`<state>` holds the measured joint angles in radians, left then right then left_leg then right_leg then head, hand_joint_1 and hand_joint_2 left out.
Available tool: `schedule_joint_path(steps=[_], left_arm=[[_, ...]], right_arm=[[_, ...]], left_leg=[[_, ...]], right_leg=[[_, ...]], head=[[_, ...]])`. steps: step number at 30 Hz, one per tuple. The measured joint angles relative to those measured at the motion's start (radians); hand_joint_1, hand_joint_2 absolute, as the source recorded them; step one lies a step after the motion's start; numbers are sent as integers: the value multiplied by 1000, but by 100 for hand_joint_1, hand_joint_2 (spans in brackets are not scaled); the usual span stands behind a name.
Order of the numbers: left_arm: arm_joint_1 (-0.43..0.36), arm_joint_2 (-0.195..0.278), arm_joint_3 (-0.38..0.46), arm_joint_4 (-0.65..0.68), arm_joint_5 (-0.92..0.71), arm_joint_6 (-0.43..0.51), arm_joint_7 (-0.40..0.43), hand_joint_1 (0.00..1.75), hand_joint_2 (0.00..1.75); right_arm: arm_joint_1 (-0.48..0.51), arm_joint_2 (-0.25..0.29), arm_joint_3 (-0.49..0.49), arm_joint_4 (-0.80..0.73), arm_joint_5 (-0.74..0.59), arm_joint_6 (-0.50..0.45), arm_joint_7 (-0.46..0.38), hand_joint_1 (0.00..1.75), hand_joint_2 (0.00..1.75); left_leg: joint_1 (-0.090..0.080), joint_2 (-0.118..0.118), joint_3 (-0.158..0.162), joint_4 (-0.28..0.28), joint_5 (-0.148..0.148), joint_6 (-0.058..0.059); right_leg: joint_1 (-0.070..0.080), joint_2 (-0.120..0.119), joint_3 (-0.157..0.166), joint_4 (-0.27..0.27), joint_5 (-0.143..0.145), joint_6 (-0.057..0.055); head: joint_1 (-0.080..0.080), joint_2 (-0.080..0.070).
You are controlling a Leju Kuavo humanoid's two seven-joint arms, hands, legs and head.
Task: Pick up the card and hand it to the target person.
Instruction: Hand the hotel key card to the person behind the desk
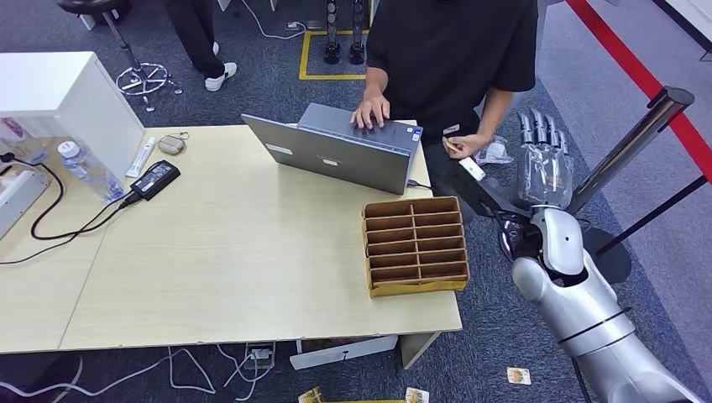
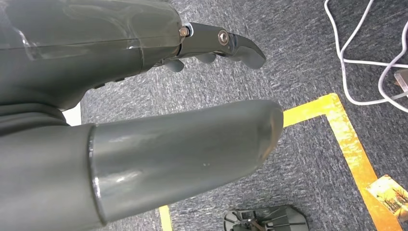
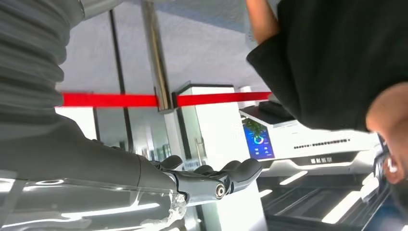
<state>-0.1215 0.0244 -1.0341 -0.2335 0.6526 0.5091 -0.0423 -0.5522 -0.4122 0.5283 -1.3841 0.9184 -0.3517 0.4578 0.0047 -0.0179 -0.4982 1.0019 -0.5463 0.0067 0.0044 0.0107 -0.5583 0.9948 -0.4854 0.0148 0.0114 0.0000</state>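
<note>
My right hand is raised beside the table's right end, fingers straight and apart, nothing in it; its fingers also show in the right wrist view. A person in a black shirt stands behind the table. One of their hands rests on the laptop; the other, just left of my right hand, holds a small yellowish card. A brown slotted card box sits on the table's right end, its slots looking empty. My left hand hangs over the carpet holding nothing.
A power adapter, a water bottle and cables lie at the table's left. A stanchion pole with red belt stands right of my arm. Loose cards lie on the carpet; another card lies near yellow floor tape.
</note>
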Motion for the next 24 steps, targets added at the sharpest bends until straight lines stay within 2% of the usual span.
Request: schedule_joint_path(steps=[4,8,16,24], left_arm=[[0,0,0,0,11,1,0,0,0],[0,0,0,0,21,1,2,0,0],[0,0,1,0,39,5,2,0,0],[0,-3,1,0,54,12,7,0,0]], right_arm=[[49,23,-27,-28,-90,-132,-45,0,175],[111,61,-39,-69,-188,-208,-98,0,175],[228,167,-33,-110,-285,-309,-198,0,175],[321,258,-24,-107,-383,-335,-298,0,175]], left_leg=[[0,0,0,0,0,0],[0,0,0,0,0,0],[1,0,0,0,0,0],[1,0,0,0,0,0]], right_leg=[[0,0,0,0,0,0],[0,0,0,0,0,0],[1,0,0,0,0,0],[1,0,0,0,0,0]], head=[[0,0],[0,0],[0,0],[0,0]])
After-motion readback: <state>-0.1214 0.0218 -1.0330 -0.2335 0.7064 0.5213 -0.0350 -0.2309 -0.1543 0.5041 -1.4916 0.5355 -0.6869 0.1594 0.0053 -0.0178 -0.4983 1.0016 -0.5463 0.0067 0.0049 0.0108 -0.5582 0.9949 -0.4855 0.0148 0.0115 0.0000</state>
